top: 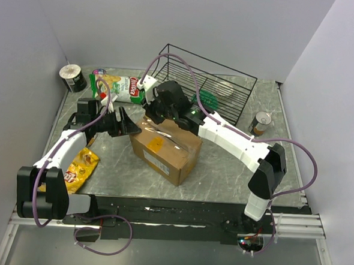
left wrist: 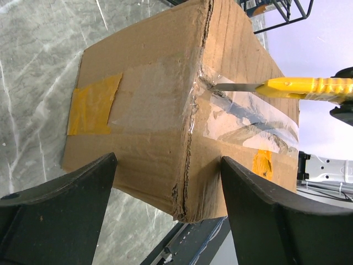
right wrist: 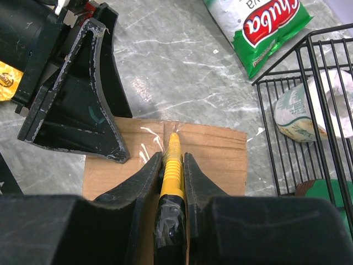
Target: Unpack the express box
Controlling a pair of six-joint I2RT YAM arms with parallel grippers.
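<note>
The express box [top: 164, 147], brown cardboard with clear and yellow tape, sits mid-table. My left gripper [top: 126, 124] is open, its jaws astride the box's left end [left wrist: 165, 99], one on each side of the torn corner edge. My right gripper [top: 157, 107] is shut on a yellow utility knife [right wrist: 172, 165] above the box top [right wrist: 215, 149]. The knife [left wrist: 303, 87] has its blade tip at the clear tape on the box's top seam, near the edge. The left gripper's finger [right wrist: 83, 110] shows to the left of the knife tip in the right wrist view.
A black wire basket [top: 210, 80] stands behind the box, holding a white roll and a green item. A green-and-white chips bag [top: 122, 87] lies back left, a tin [top: 73, 77] in the far left corner, a yellow snack bag [top: 79, 165] front left, a can [top: 262, 122] at right.
</note>
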